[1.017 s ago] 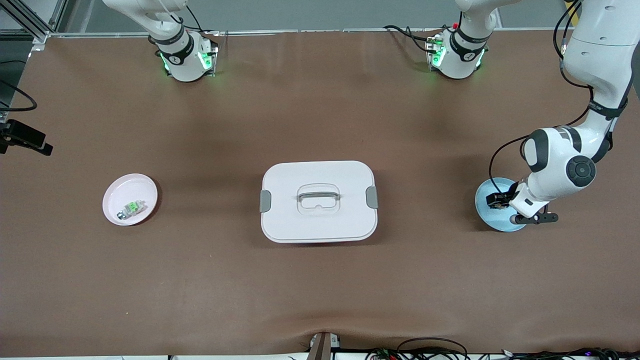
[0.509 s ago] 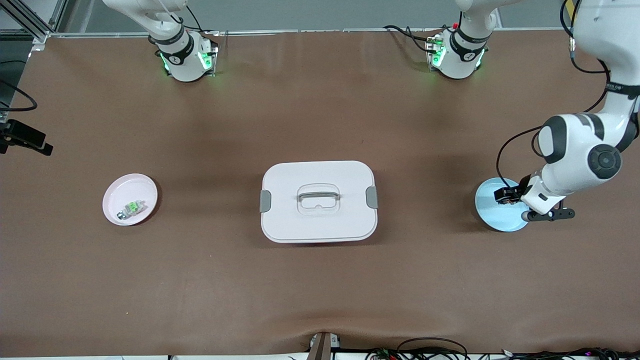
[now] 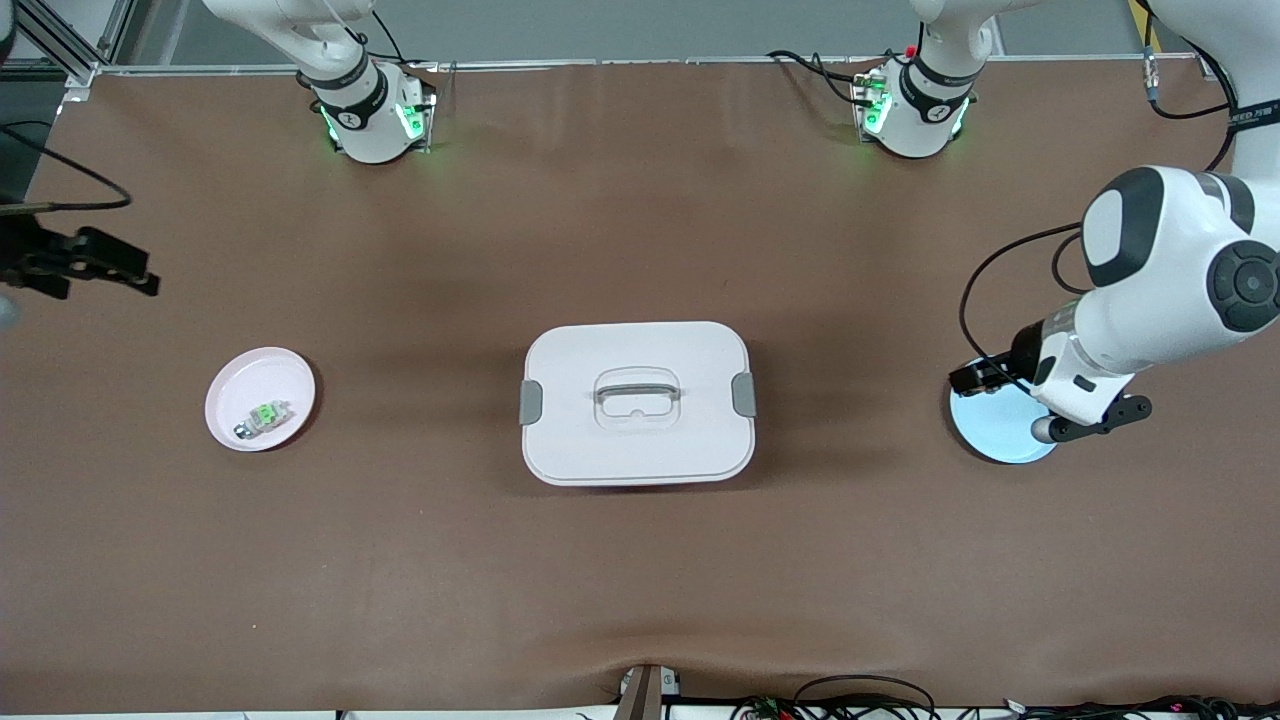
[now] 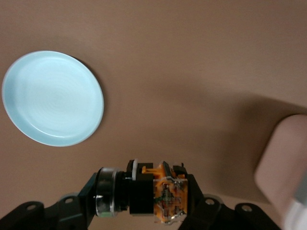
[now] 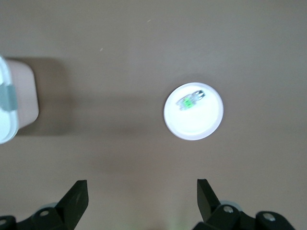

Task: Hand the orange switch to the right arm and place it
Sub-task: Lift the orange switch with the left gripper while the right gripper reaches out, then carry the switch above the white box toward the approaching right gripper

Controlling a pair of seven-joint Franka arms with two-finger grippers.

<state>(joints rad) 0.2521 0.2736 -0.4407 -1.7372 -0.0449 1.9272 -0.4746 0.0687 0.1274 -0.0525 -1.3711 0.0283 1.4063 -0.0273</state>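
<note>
Lidded white box (image 3: 637,402) between two plates (image 3: 260,398)

brown table (image 3: 640,560) carries a pink plate (image 3: 232,374), a white lidded box (image 3: 636,450) and a blue plate (image 3: 988,434)

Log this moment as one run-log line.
left gripper: shut on orange switch, over blue plate | right gripper: open, waiting high above table | handover: not yet

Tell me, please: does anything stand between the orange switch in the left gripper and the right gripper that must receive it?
The white lidded box sits mid-table between the two ends. The left gripper holds the orange switch above the blue plate; the right gripper hangs open, high above the table.
</note>
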